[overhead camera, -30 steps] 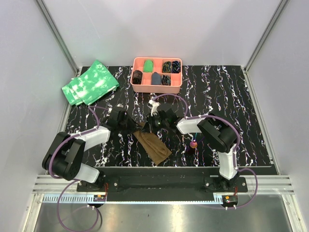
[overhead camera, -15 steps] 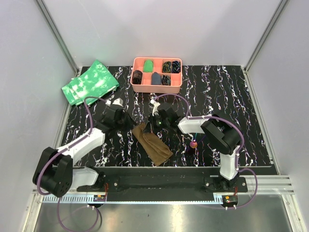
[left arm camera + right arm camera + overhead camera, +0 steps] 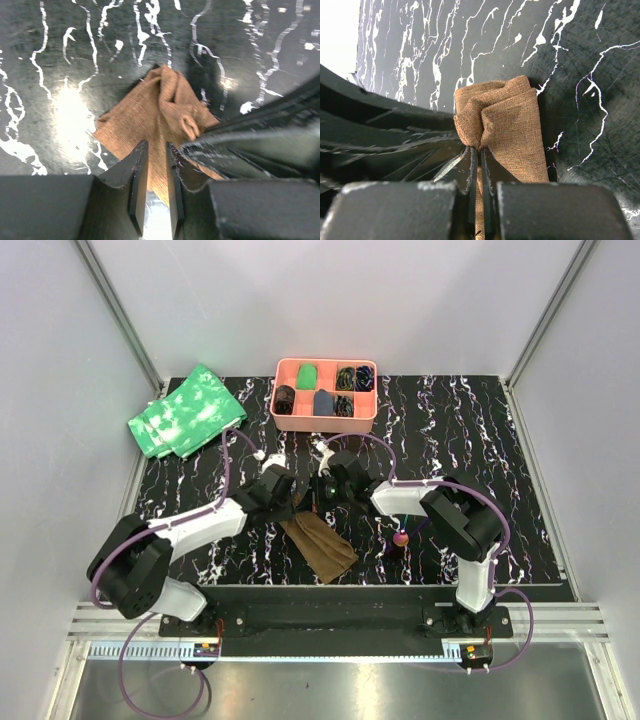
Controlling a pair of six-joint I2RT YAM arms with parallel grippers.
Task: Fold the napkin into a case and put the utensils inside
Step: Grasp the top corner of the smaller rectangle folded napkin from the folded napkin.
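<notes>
Napkin lies folded on the worktop between both arms; right claw clamped on its bunched far end; left claw slightly apart, crowding alongside; utensils nearby; pink tray, green cloths behind.

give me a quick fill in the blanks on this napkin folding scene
1. The right gripper is shut on the ___ napkin.
2. The green cloths lie at the table's far ___ corner.
3. The compartment tray at the far edge is coloured ___.

Missing words: brown; left; pink.
</notes>
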